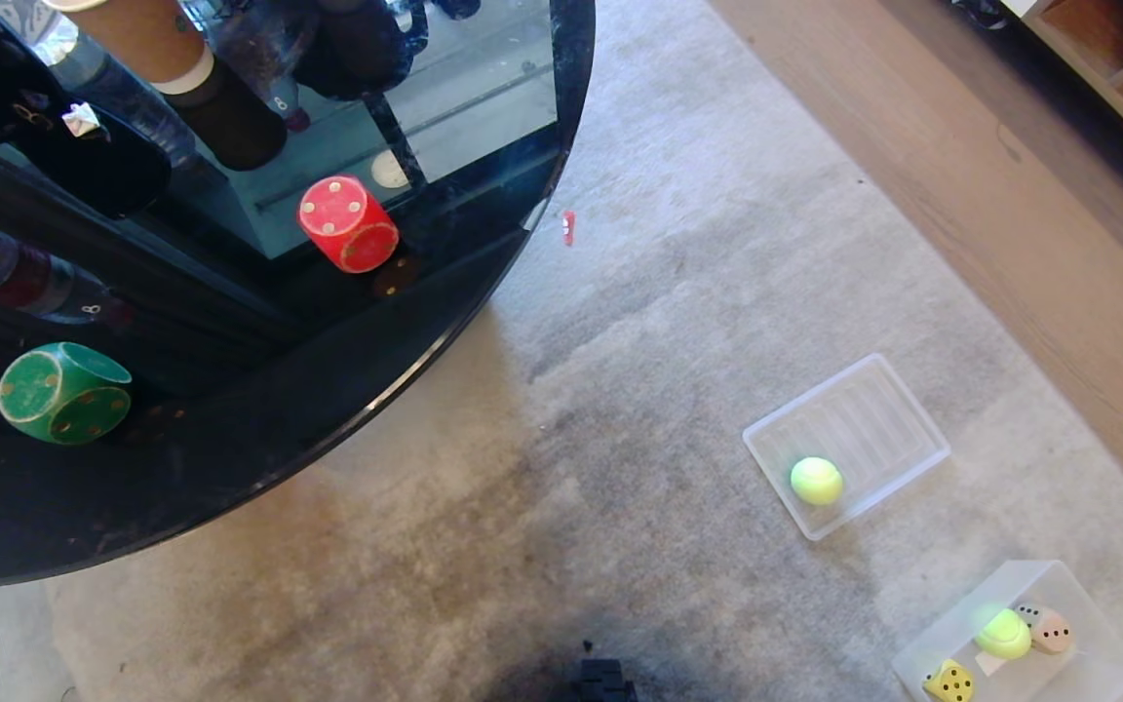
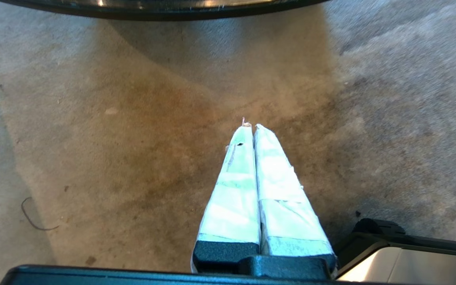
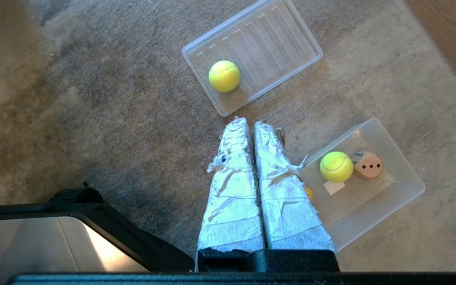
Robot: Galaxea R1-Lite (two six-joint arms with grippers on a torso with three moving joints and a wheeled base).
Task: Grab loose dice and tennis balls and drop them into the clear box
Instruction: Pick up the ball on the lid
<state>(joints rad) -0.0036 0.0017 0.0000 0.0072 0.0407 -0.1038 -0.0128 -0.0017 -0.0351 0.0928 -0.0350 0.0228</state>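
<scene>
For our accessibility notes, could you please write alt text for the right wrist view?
The right end effector, shut and empty, hangs over grey carpet. Beyond it, one tennis ball lies in a shallow ridged tray; beside it, the clear box holds another tennis ball and a tan die.

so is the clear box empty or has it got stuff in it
Not empty: the clear box holds a tennis ball, a tan die and a yellow die.
</scene>
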